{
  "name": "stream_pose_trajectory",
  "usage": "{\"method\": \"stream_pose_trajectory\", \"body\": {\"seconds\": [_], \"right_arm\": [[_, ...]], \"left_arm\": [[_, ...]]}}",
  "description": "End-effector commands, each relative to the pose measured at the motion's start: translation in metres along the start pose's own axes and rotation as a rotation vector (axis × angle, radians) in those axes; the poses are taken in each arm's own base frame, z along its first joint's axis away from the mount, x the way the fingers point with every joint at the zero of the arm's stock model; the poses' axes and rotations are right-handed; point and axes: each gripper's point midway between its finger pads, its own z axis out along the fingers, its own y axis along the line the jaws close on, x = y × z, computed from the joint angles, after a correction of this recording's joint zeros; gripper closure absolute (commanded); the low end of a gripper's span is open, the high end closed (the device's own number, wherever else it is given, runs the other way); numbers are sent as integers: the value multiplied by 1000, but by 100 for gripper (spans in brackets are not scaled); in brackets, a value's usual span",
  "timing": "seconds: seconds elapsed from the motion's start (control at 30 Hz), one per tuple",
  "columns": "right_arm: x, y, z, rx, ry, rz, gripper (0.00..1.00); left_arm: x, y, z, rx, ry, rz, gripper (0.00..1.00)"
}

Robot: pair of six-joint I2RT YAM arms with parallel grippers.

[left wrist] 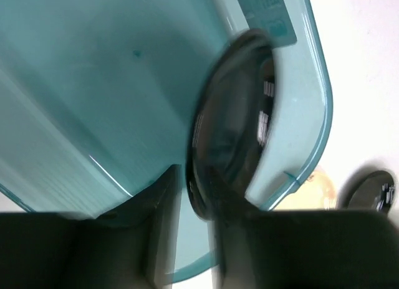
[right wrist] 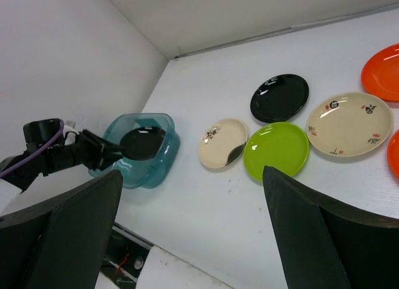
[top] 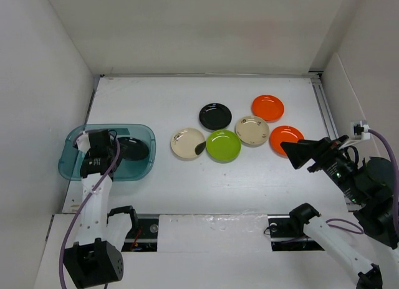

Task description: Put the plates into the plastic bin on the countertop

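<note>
Our left gripper (left wrist: 198,222) is releasing the rim of a black plate (top: 134,149), tilted within the bin (top: 67,169) near the left wall. Open countertop (top: 162,96) separates it from six other plates (top: 223,145). Our right gripper (top: 294,154), fingers spread wide, hovers beside an orange plate (top: 282,137). The bin's label (left wrist: 269,14) is too blurred for us to read.

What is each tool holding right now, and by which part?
The left tool is releasing a black plate's rim, over the bin. The right tool is open and holds nothing.
</note>
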Motion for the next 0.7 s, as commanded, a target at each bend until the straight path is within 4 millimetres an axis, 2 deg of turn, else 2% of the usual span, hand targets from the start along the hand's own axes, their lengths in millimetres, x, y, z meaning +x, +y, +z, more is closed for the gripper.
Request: {"method": "stream_pose_trajectory", "body": {"seconds": [0.0,0.03,0.1,0.23,0.27,0.3,0.33,0.43,0.47,0.53,0.57,0.67], "right_arm": [[-11,8,-1,-38,-45,-19,0],[-11,8,-1,-38,-45,-19,0],[-11,8,-1,-38,-45,-19,0],[-7,3,6,-21,-35,-19,0],[-7,3,6,-20,-34,-19,0],[-5,2,8,-20,-34,-19,0],[0,-1,13,-8,-15,-5,0],[6,-5,23,4,3,5,0],[8,-3,23,-6,10,14,0],[8,-3,25,-8,7,14,0],[8,-3,28,-8,7,14,0],[1,-9,30,36,-23,14,0]], "left_arm": [[-12,-16,-6,63,-36,-13,50],[-12,-15,-6,63,-36,-4,40],[-20,-25,-18,121,-71,-5,25],[-48,-42,-46,185,-164,26,9],[-57,-53,-57,224,-181,55,8],[-57,-59,-62,254,-175,78,2],[-61,-74,-70,321,-182,99,0],[-34,-119,-94,551,-45,197,0],[-14,-137,-100,658,53,244,0],[3,-149,-107,770,136,275,0],[5,-159,-109,825,149,273,0],[23,-164,-114,913,242,318,0]]}}
